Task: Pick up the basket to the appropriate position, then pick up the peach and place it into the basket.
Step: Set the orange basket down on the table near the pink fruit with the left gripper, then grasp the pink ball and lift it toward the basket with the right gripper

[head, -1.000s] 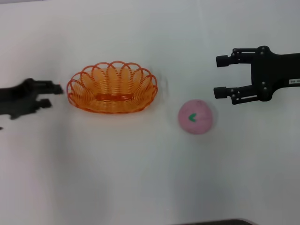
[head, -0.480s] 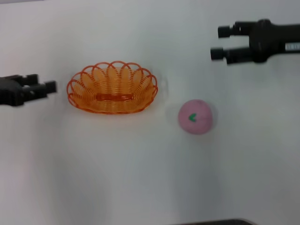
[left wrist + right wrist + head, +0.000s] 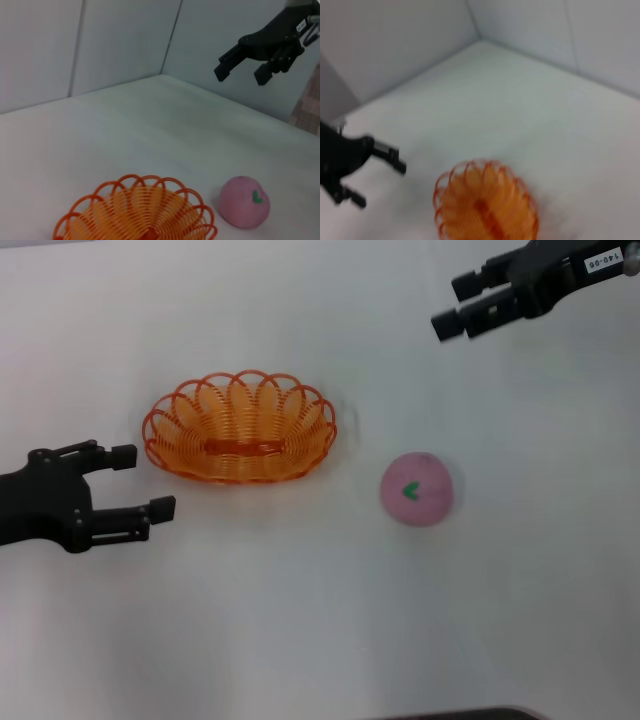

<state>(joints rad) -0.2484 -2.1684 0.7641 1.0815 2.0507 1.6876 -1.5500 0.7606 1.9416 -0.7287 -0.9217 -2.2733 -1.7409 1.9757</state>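
Observation:
The orange basket (image 3: pixel 239 427) sits empty on the white table, left of centre; it also shows in the left wrist view (image 3: pixel 137 210) and the right wrist view (image 3: pixel 486 204). The pink peach (image 3: pixel 418 489) with a green leaf mark lies to its right, apart from it, and shows in the left wrist view (image 3: pixel 244 201). My left gripper (image 3: pixel 142 482) is open and empty, just left of the basket's near-left rim. My right gripper (image 3: pixel 455 305) is open and empty, raised at the far right, well behind the peach.
The white table (image 3: pixel 300 600) spreads all around. Grey wall panels (image 3: pixel 100 45) meet in a corner behind the table. A dark edge (image 3: pixel 460 714) shows at the table's front.
My left gripper has opened and moved forward and right, toward the basket's near-left side. My right gripper has lifted away from the peach toward the far right. Basket and peach have not moved.

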